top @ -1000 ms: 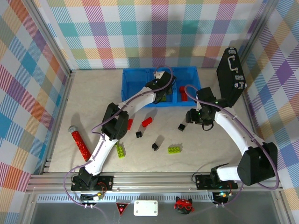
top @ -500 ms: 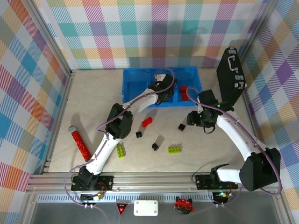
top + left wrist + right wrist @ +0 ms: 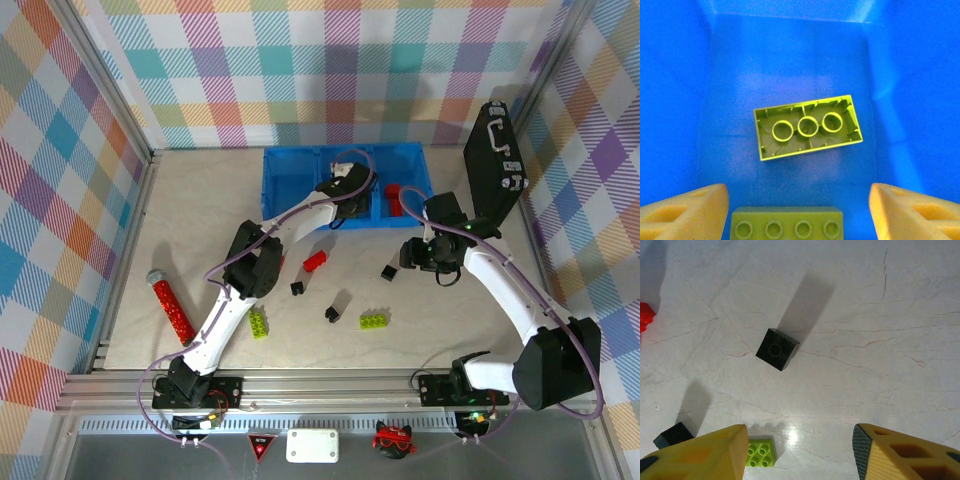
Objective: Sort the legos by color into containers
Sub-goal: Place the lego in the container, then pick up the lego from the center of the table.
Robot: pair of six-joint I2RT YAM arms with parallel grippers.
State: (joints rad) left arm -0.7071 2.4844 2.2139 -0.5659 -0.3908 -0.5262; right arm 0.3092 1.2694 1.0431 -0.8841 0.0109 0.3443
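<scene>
Three joined blue containers (image 3: 290,185) stand at the back of the table. My left gripper (image 3: 345,206) hangs open inside the middle bin (image 3: 790,65). In the left wrist view a lime lego (image 3: 787,222) lies free on the bin floor between its fingers (image 3: 695,210), beyond it an upturned lime lego (image 3: 807,126). My right gripper (image 3: 411,256) is open over the table with nothing in it, close to a black lego (image 3: 388,271). In the right wrist view that gripper (image 3: 800,442) faces a black lego (image 3: 777,348), a lime lego (image 3: 760,452) and another black one (image 3: 674,435).
Loose on the table lie a red lego (image 3: 315,261), black legos (image 3: 297,288) (image 3: 331,313) and lime legos (image 3: 375,320) (image 3: 259,322). A red lego (image 3: 395,194) sits in the right bin. A black handled case (image 3: 495,165) leans at the right wall; a red tube (image 3: 171,305) lies left.
My left gripper's jaws have widened over the middle bin and the lime lego now lies free between them. The right gripper shifted slightly right, then held still.
</scene>
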